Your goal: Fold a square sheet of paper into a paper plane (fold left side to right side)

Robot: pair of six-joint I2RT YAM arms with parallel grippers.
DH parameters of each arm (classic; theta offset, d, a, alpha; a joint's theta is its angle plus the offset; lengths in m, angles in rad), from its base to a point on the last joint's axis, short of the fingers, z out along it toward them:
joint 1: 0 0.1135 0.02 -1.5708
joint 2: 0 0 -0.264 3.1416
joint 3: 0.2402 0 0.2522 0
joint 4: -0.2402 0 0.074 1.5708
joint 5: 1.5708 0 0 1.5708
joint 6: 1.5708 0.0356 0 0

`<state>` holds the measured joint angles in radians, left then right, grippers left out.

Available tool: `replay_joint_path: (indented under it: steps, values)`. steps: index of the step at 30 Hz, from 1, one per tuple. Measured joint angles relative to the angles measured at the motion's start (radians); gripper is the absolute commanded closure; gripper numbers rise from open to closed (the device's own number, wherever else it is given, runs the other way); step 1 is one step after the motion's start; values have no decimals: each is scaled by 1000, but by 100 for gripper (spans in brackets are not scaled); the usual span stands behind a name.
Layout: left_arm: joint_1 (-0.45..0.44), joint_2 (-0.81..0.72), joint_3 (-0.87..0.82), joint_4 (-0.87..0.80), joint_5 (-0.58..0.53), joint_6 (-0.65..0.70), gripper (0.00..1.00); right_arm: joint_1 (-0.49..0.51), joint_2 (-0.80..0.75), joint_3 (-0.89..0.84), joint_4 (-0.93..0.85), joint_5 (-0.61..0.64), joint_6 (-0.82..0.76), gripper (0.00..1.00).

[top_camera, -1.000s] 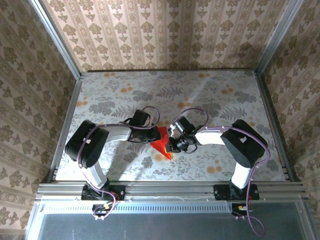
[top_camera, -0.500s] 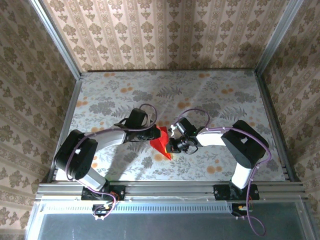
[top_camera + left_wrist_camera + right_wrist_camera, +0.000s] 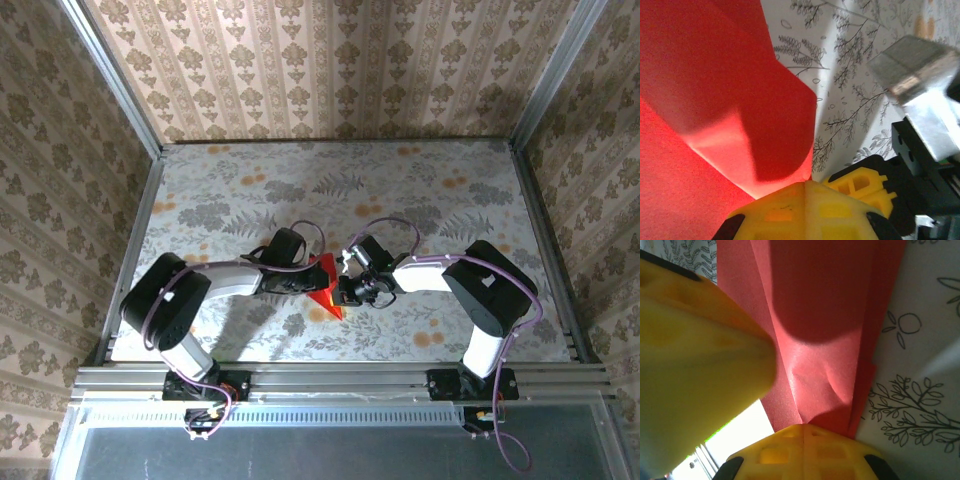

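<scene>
Both the left arm (image 3: 225, 278) and the right arm (image 3: 430, 272) have white tube links between bulky rounded black joint housings, on small black bases (image 3: 190, 383) at six o'clock in the overhead view. A thin purple cable (image 3: 388, 221) loops along each arm. The fingers (image 3: 805, 210) are yellow moulded plastic with square recesses and black outer corners

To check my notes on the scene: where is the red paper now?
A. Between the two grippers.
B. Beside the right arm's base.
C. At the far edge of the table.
A: the top view shows the red paper on the table, the left gripper at one side, the right gripper at the other.
</scene>
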<state>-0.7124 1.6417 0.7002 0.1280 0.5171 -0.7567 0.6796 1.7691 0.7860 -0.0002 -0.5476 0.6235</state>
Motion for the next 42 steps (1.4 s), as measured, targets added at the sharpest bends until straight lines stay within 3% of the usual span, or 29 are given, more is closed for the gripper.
replay_joint_path:
  steps: [23, 35, 42]
  values:
    - [1, 85, 0, 78, 15, -36, 100, 0, 5, 27, -60, 21, -53, 100]
    - [95, 134, 70, 9, 79, 32, 100, 0, 5, 27, -60, 21, -53, 100]
    - [183, 188, 179, -63, 56, 108, 100, 0, 5, 26, -60, 21, -56, 100]
